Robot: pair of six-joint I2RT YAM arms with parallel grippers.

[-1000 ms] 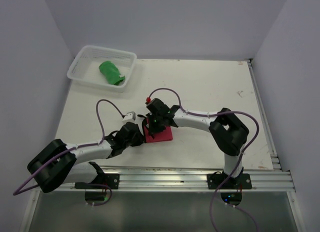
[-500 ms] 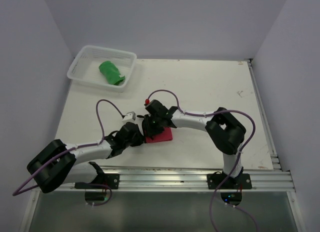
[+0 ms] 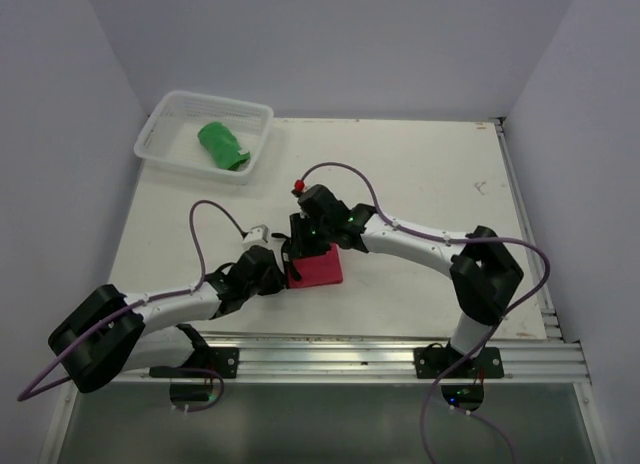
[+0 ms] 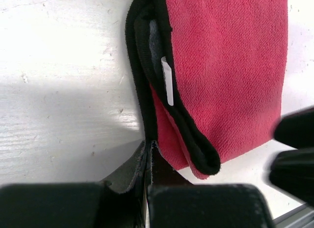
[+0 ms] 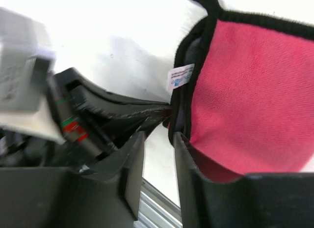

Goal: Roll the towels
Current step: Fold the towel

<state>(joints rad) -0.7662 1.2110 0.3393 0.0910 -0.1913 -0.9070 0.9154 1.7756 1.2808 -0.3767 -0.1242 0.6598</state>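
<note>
The red towel lies folded over on the table, its black hem and grey inside showing in the left wrist view. My left gripper sits at the towel's left edge, shut with the black hem pinched between its tips. My right gripper hovers over the towel's far left corner and is open, nothing between its fingers; both fingers are clear above the towel. The green towel lies rolled in the basket.
The white mesh basket stands at the table's far left corner. White walls close in the table on three sides. A metal rail runs along the near edge by the arm bases.
My right gripper has opened, let go of the red towel and risen a little; its elbow swung to the right. The left gripper stays shut on the hem.
</note>
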